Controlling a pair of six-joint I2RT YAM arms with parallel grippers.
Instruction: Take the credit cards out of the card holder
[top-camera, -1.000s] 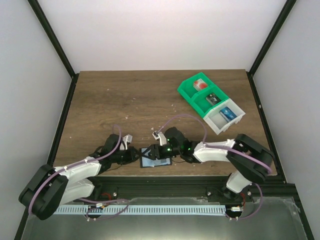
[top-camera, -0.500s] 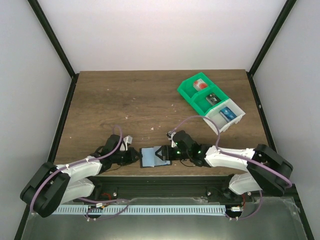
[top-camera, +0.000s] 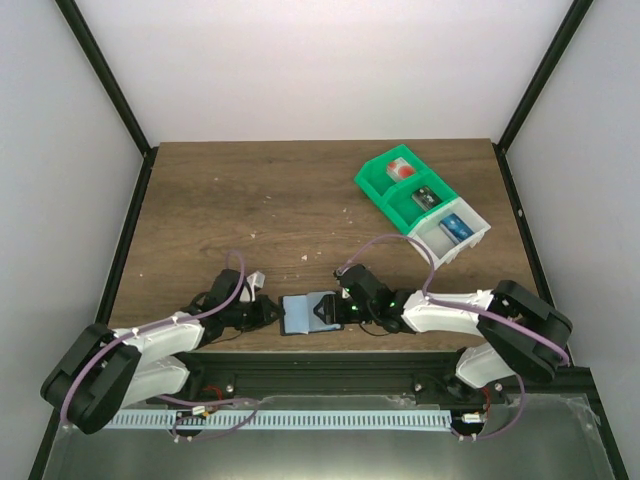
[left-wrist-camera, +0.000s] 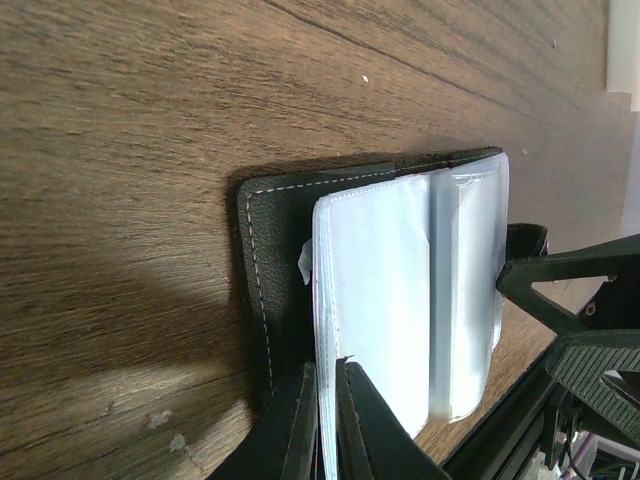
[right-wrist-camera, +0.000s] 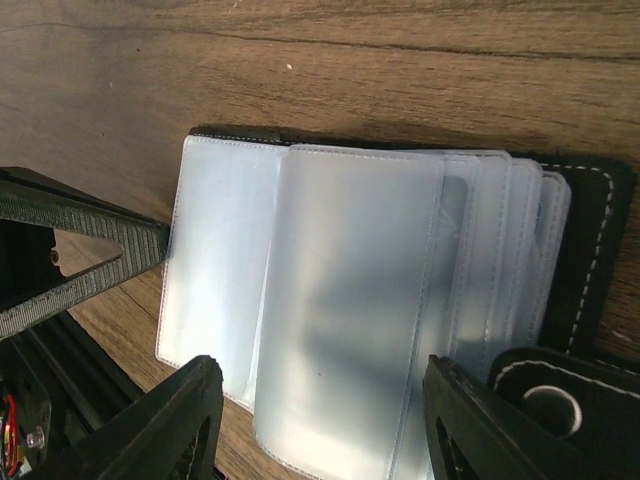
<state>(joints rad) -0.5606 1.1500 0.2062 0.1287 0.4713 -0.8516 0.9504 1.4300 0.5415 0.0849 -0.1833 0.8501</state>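
Robot lab work cell
White panels (top-camera: 320, 60) and black frame posts (top-camera: 105, 75) box in a wood-grain table (top-camera: 250, 190); the left arm (top-camera: 160, 345) and right arm (top-camera: 450, 312) are mounted along a metal rail (top-camera: 330, 412).

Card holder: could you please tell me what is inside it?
Inside the card holder, only fanned, frosted plastic sleeves show; whether cards sit in them cannot be seen.

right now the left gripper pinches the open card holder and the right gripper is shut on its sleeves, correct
No: the right wrist view shows the right gripper open over the sleeves. The left gripper does pinch the open card holder.
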